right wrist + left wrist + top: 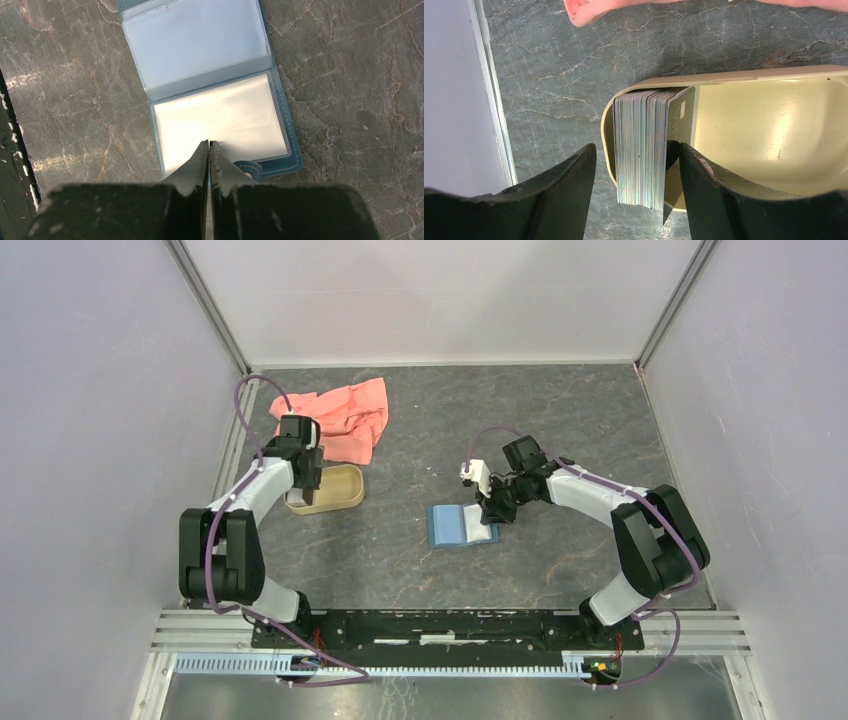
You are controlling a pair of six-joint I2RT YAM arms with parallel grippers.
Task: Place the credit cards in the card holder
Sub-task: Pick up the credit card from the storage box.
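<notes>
One holder point(200, 50), one stack of cards point(639, 150), one dish point(774, 125), one cloth point(345, 415) and two grippers on the table point(560, 420). The cards are too many and too close-packed to count. They stand on edge in the left end of the dish, edges running near to far and faces turned left and right, with a dark card point(681, 115) on the right of the stack. The left gripper point(636, 147) is released and straddles the stack: one finger point(569, 190) is outside the dish wall, and the other point(709, 190) is inside, against the dark card. The holder lies open at table centre, long axis left to right, its snap tab point(248, 168) at the right end. The right gripper point(209, 142) is clenched, tips on the holder's pale right page. The cloth lies far left, beyond the dish.
</notes>
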